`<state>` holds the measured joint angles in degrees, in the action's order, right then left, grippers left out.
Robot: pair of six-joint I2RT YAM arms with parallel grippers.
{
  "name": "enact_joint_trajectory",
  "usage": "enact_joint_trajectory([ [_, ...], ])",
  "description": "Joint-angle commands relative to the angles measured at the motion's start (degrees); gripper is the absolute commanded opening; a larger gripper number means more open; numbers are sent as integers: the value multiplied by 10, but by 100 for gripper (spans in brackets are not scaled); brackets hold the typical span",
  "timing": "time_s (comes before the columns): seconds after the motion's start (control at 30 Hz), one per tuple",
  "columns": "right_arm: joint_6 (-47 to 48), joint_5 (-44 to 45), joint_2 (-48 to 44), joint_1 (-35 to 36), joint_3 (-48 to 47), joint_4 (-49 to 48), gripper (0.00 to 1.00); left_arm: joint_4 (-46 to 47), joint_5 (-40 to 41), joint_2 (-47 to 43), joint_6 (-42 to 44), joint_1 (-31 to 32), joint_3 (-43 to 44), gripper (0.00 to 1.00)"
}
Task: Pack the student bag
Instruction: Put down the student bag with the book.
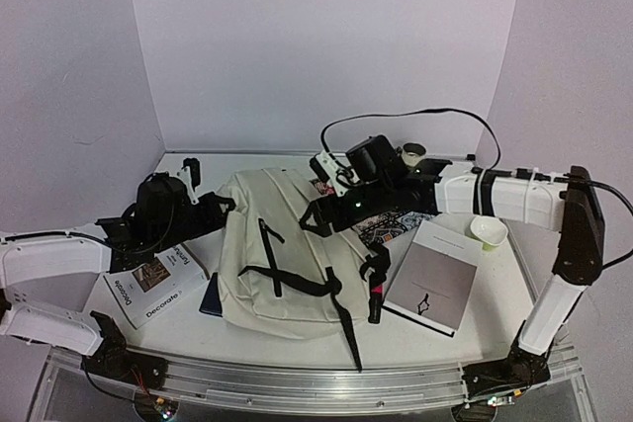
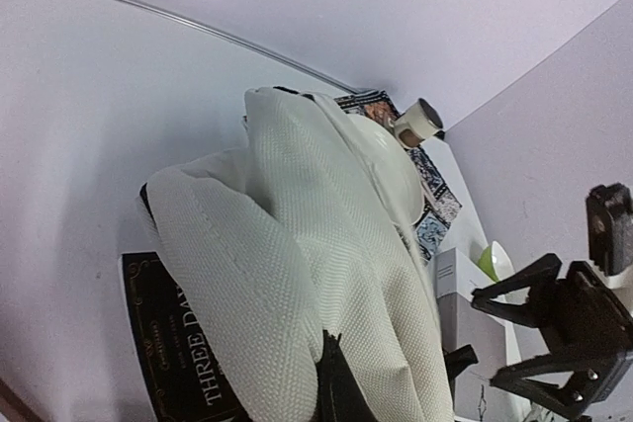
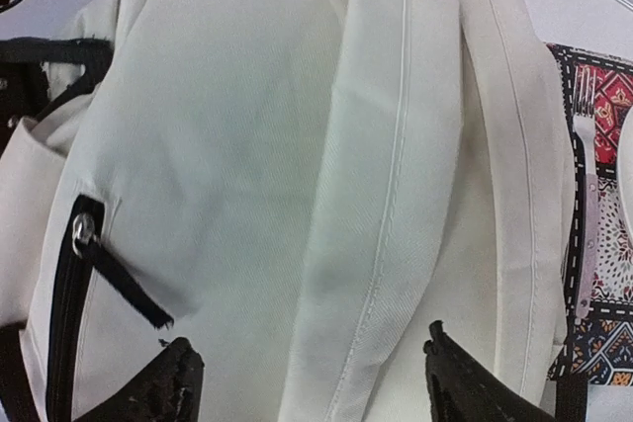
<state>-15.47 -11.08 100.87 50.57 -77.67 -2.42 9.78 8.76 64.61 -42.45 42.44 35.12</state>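
Observation:
The student bag [image 1: 282,254], a large cream backpack with black straps, lies flat in the middle of the table. My left gripper [image 1: 218,207] is at the bag's upper left edge. In the left wrist view it [image 2: 334,353] is shut, pinching a fold of the cream fabric [image 2: 297,244]. My right gripper [image 1: 316,216] is over the bag's upper right corner. In the right wrist view its fingers [image 3: 173,382] stand wide open above the bag's cloth [image 3: 297,145], holding nothing. A black zipper pull [image 3: 84,234] shows at the left.
A black book [image 2: 178,343] lies partly under the bag's left side. A "Decorate" magazine [image 1: 153,289] sits left of it. A grey book [image 1: 435,279], a small bowl [image 1: 488,231], a patterned item [image 1: 381,227] and a cup [image 1: 412,155] are on the right.

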Motion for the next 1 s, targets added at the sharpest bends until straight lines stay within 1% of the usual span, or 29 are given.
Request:
enact_joint_trajectory([
  [0.0, 38, -20, -75, 8, 60, 2, 85, -10, 40, -17, 7, -4, -1, 0],
  [0.03, 50, -22, -84, 10, 79, 2, 95, -14, 40, -15, 8, -4, -2, 0],
  [0.07, 63, -21, -94, 16, 94, 2, 98, -16, 40, -12, 7, -4, -4, 0],
  [0.1, 78, -18, -104, 24, 110, 1, 98, -17, 39, -10, 4, -4, -7, 0],
  [0.17, 109, 14, -125, 45, 142, -5, 98, -17, 38, -5, -1, -4, -12, 0],
  [0.27, 161, 55, -159, 87, 199, -41, 98, -17, 41, 0, -6, -4, -18, 0],
  [0.37, 234, 103, -187, 138, 265, -119, 98, -17, 41, 5, -10, -4, -19, 0],
  [0.47, 300, 141, -196, 185, 333, -204, 98, -17, 37, 9, -10, -4, -17, 0],
  [0.53, 327, 167, -183, 210, 354, -252, 96, -17, 36, 9, -10, -4, -17, 0],
  [0.7, 396, 239, -121, 262, 362, -319, 93, -19, 36, 6, -7, -4, -15, 0],
  [0.8, 411, 270, -80, 271, 354, -348, 87, -23, 35, 3, -4, -4, -12, 0],
  [0.87, 426, 287, -57, 276, 350, -365, 87, -26, 36, 1, -4, -4, -12, 0],
  [0.97, 438, 309, -32, 284, 339, -369, 81, -31, 39, -4, -3, -4, -12, 0],
])
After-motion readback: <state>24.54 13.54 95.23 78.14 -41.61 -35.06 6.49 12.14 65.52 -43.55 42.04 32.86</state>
